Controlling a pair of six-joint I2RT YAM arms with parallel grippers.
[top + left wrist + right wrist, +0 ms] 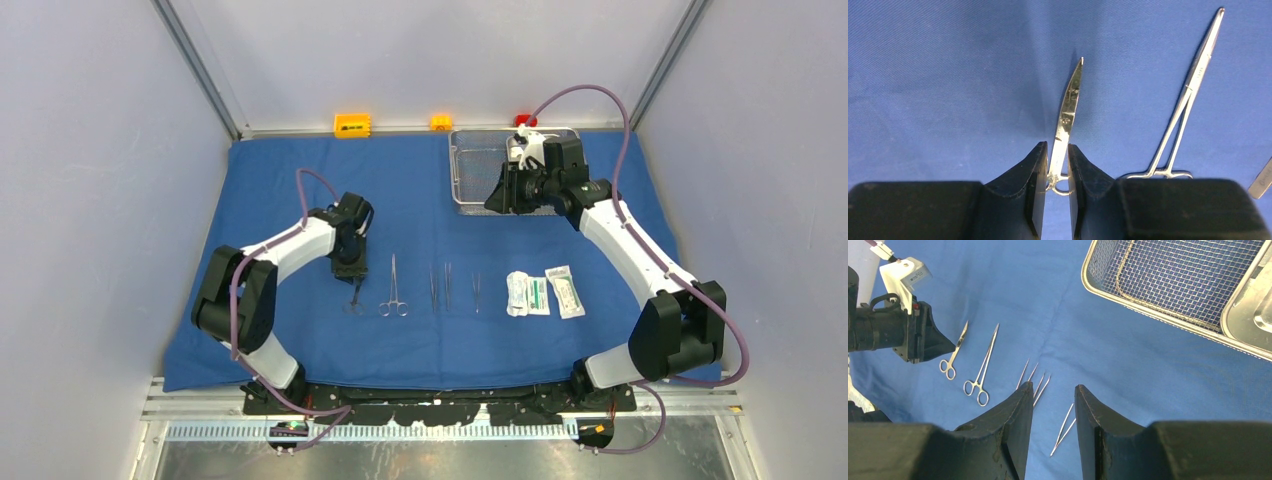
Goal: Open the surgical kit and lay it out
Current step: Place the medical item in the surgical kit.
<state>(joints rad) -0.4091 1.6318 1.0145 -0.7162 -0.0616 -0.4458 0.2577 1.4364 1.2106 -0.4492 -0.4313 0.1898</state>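
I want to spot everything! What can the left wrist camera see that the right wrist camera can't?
Only the left wrist: the pivot screw of the scissors, close up, between the fingers of the left gripper. Only the right wrist: the mesh tray, the steel pan and the right gripper. Both: the scissors, the ring-handled forceps and the blue cloth.

Blue cloth (250,200) lying spread flat; mesh tray (470,170) w/ steel pan (1253,305) sitting far right; scissors (357,292), clamp (393,290), forceps (440,288) lying in a row, packets (527,293) just right.
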